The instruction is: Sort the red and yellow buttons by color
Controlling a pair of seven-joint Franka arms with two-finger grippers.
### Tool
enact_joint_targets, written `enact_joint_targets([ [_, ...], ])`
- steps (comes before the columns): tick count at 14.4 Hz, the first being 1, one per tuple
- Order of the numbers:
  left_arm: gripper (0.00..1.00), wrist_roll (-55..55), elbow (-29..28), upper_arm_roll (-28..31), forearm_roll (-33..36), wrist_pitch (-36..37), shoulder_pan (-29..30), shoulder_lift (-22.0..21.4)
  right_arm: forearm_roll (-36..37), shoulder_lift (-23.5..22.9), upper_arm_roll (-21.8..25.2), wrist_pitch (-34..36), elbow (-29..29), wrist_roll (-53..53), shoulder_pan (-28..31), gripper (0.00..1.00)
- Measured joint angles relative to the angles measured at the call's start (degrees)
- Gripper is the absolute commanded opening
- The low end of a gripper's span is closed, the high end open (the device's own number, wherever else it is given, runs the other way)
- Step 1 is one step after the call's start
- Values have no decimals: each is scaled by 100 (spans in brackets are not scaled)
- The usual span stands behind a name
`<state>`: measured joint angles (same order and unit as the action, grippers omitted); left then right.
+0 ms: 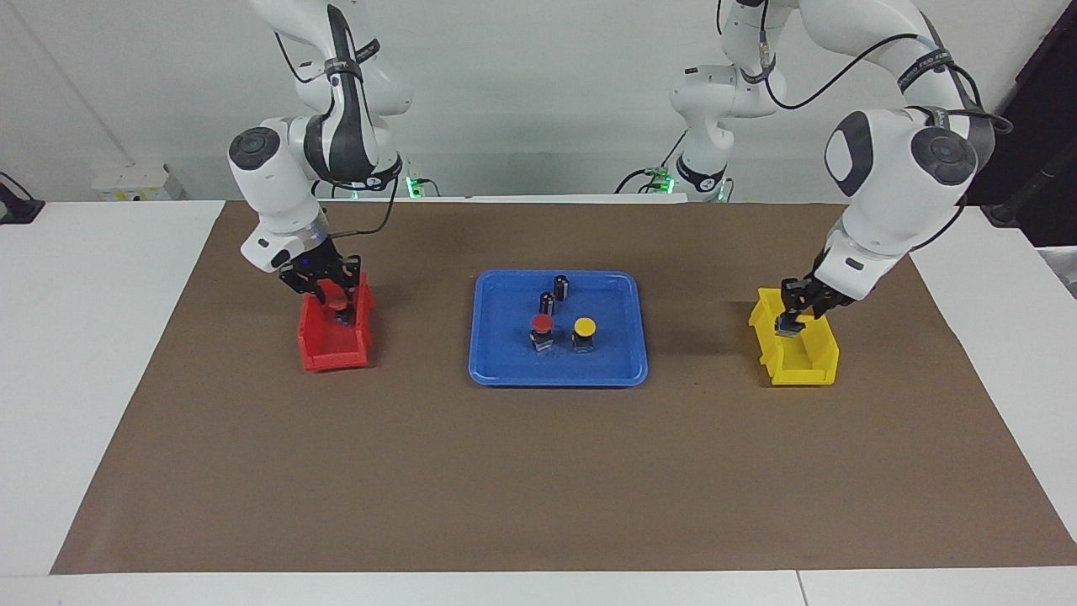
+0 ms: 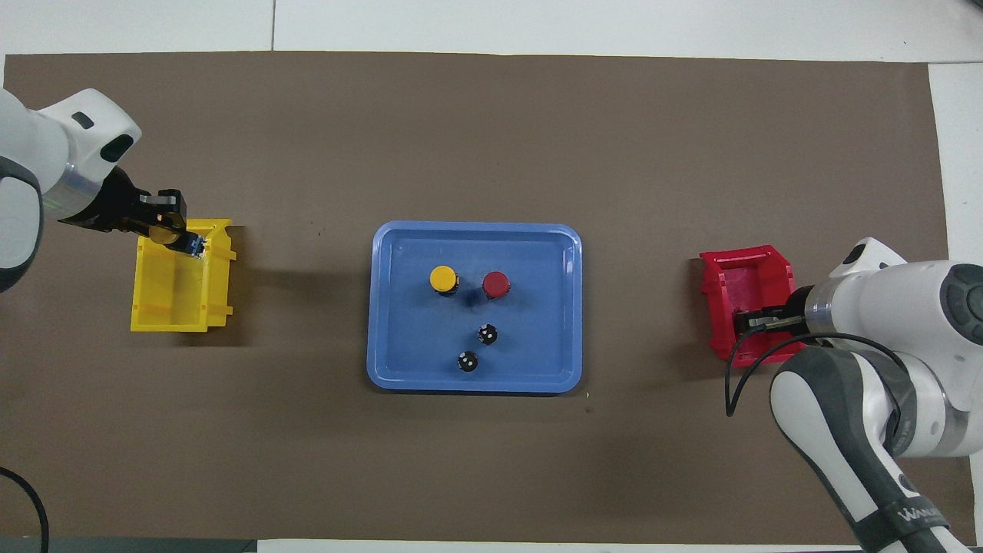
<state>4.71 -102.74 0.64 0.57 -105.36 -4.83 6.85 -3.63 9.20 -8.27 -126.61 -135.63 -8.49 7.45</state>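
Note:
My left gripper (image 1: pixel 792 315) is shut on a yellow button (image 2: pixel 163 233) and holds it over the edge of the yellow bin (image 1: pixel 809 364) farther from the robots; the bin also shows in the overhead view (image 2: pixel 177 307). My right gripper (image 1: pixel 333 300) is opening to let go of a red button (image 1: pixel 335 297) low over the red bin (image 1: pixel 332 355), seen from above too (image 2: pixel 749 269). The blue tray (image 1: pixel 505 370) holds one red button (image 1: pixel 542 323) and one yellow button (image 1: pixel 584 326) side by side, the yellow one toward the left arm's end.
Two small dark capless cylinders (image 1: pixel 561 286) (image 1: pixel 547 302) stand in the tray, nearer to the robots than the buttons. A brown mat (image 1: pixel 538 471) covers the table. The yellow bin is at the left arm's end, the red bin at the right arm's end.

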Motion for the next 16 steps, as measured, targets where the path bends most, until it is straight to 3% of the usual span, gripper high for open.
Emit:
enact_joint_targets([
  [2, 2, -3, -274, 1, 0, -107, 204, -101, -4, -89, -20, 637, 711, 221, -199, 59],
  [5, 2, 0, -990, 0, 0, -743, 381, -365, -9, -566, -44, 990, 1847, 1711, -1140, 60],
  [8, 4, 0, -1841, 1, 0, -1580, 479, -609, 129, -1447, -84, 1026, 3034, 3562, -2289, 63],
  [11, 14, 2, -2375, -9, 0, -2107, 508, -659, 433, -2408, -83, 1028, 4000, 4468, -2939, 67],
  [12, 25, 5, -2484, -18, 0, -2209, 508, -659, 514, -2642, -79, 954, 4148, 4555, -3047, 67],
  [14, 60, 5, -2570, -30, 0, -2269, 508, -668, 545, -2925, -74, 734, 4198, 4610, -3167, 67],
  [15, 69, 5, -2570, -32, 0, -2273, 508, -680, 552, -3018, -74, 675, 4196, 4612, -3221, 67],
  [16, 70, 5, -2570, -37, 0, -2272, 508, -688, 573, -3089, -72, 650, 4193, 4614, -3277, 67],
])
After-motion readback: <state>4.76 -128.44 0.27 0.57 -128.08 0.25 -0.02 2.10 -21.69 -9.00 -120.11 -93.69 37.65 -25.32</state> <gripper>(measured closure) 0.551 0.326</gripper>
